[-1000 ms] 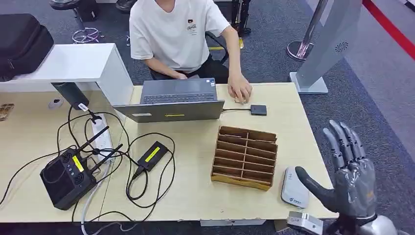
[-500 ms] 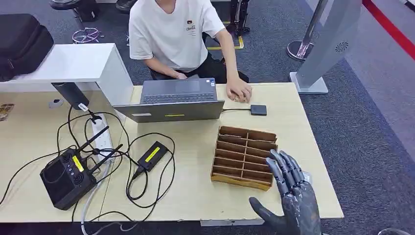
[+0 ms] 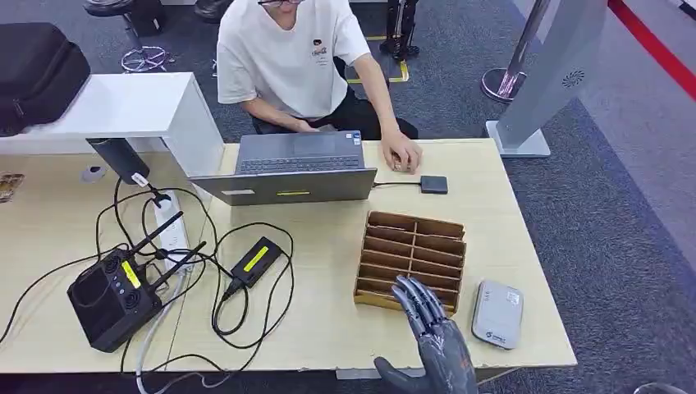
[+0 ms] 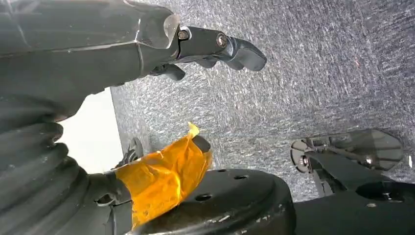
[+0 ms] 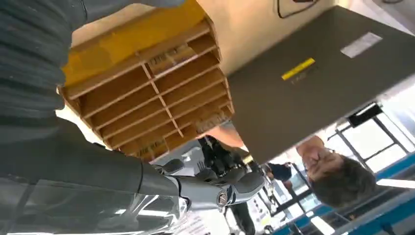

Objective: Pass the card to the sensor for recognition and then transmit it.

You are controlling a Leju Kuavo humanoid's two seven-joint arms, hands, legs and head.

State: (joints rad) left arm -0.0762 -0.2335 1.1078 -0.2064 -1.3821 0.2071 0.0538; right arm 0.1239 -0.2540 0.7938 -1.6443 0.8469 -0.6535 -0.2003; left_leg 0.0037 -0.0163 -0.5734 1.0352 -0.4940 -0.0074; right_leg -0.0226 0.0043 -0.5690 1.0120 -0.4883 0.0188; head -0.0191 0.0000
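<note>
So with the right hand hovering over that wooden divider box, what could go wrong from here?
The right hand is open above the near edge of the wooden divider box; reaching in, its fingers could catch a partition and shove the box toward the laptop. The grey reader lies close beside it and might be knocked off the table edge.

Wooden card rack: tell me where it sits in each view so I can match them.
Head view: wooden card rack on the table's right half, just beyond the right hand.
Left wrist view: not in it.
Right wrist view: rack upper left.
Shared landmark: laptop beyond the rack.
</note>
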